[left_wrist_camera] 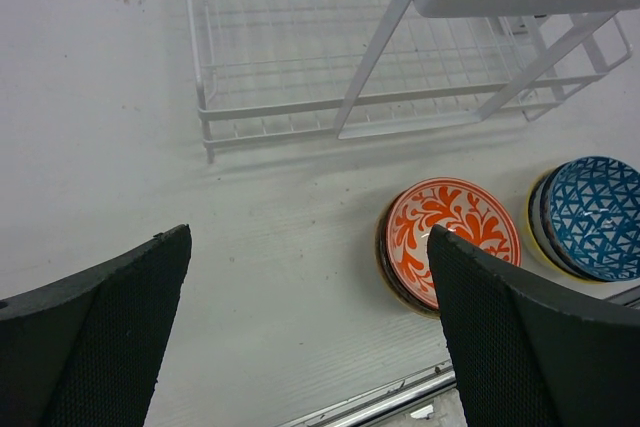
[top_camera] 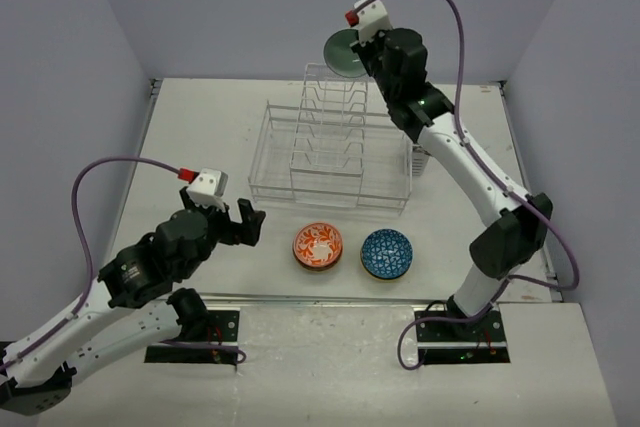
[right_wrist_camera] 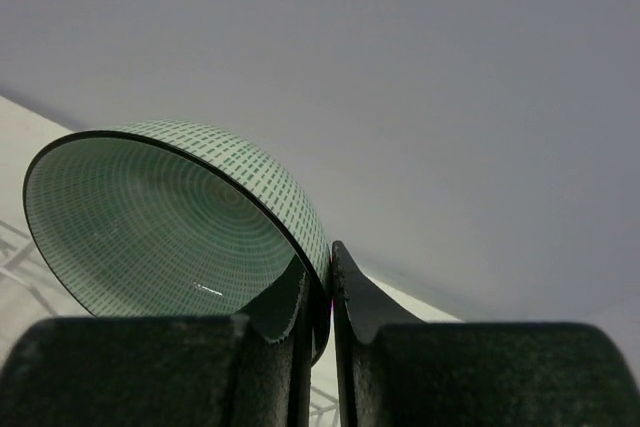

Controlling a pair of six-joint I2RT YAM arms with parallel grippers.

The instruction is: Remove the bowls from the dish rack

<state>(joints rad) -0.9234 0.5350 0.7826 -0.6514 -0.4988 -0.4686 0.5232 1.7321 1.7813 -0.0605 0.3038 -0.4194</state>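
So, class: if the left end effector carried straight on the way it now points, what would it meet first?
Probably bare table just short of the dish rack; the left end effector is open and angled downward. The orange bowl sits beside that line. Depth is unclear.

a robot lab cell: a white table (top_camera: 200,147) boxed in by plain pale walls (top_camera: 220,7), two arms (top_camera: 470,162) bolted on plates (top_camera: 190,352) at its near edge, purple cables (top_camera: 461,47) looping free, a rack (top_camera: 330,147) and bowls (top_camera: 318,246) set out on it.
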